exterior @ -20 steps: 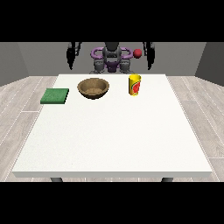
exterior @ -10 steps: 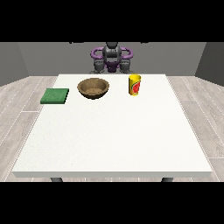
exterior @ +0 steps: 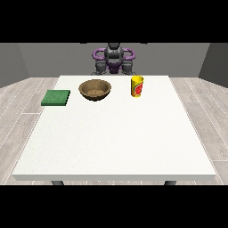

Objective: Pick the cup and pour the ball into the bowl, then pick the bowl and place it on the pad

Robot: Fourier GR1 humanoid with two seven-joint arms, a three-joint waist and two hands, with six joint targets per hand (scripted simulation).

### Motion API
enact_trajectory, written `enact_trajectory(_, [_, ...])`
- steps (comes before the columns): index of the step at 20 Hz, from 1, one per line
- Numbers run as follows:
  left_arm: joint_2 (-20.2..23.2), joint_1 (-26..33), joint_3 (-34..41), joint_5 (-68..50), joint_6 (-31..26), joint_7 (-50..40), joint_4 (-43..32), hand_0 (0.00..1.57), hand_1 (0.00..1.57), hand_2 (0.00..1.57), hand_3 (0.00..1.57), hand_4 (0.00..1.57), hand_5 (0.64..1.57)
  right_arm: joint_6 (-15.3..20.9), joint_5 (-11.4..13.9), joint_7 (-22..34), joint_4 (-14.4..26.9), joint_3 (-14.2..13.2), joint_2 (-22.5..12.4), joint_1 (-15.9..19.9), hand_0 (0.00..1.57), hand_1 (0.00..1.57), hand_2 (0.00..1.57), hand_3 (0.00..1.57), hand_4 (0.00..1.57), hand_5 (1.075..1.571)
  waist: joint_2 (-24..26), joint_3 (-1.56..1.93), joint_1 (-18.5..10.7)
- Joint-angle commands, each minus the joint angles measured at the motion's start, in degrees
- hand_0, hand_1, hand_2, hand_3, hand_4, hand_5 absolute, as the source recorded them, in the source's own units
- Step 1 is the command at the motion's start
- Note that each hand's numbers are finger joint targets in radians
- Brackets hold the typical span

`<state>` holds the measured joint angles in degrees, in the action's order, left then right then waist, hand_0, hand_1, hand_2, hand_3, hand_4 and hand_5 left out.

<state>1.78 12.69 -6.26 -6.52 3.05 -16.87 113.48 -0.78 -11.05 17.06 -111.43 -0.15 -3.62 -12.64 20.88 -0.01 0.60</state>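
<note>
A yellow cup (exterior: 137, 86) with a red label stands upright at the table's far side, right of the middle. I see no ball; the cup's inside is hidden. A brown wooden bowl (exterior: 95, 89) sits to the cup's left. A flat green pad (exterior: 56, 97) lies near the far left edge. Both hands are out of view above the top of the picture. The hand at the view's left (exterior: 101, 67) and the hand at the view's right (exterior: 128, 67) are well apart from all three things.
The white table (exterior: 116, 142) stretches wide from the objects towards the camera. A grey plank floor surrounds it.
A second ago the arms were raised out to both sides, with a small red thing by the hand at the view's right. The arms have moved up out of view; that red thing is gone.
</note>
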Motion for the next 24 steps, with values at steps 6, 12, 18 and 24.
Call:
enact_trajectory(6, [-0.92,-3.04,1.31,3.11,-1.71,21.14,-9.87,0.0,0.0,0.0,0.0,0.0,1.527,-7.48,-2.88,-16.75,5.15,-4.42,-0.83,0.67,0.0,0.0,0.0,0.0,0.4,1.571,-15.74,0.0,1.99])
enact_trajectory(12, [-0.66,-10.29,2.24,7.02,0.71,32.21,-17.04,0.0,0.0,0.0,0.0,0.0,1.501,-13.68,-6.36,-27.61,15.68,-11.68,-4.92,6.82,0.0,0.0,0.0,0.0,0.35,1.571,-25.55,0.04,1.89])
enact_trajectory(18, [-1.58,-16.78,2.49,8.83,6.26,37.58,-29.09,0.0,0.0,0.0,0.0,0.0,1.494,-15.38,-5.05,-28.81,19.19,-10.99,-5.31,8.93,0.0,0.0,0.0,0.0,0.28,1.571,-26.24,0.0,3.63])
enact_trajectory(24, [0.58,-21.74,7.88,7.35,4.87,44.61,-39.95,0.0,0.0,0.0,0.0,0.0,1.473,-20.46,-6.86,-33.07,23.51,-15.15,-9.38,10.19,0.0,0.0,0.0,0.0,0.23,1.571,-27.94,0.0,5.21])
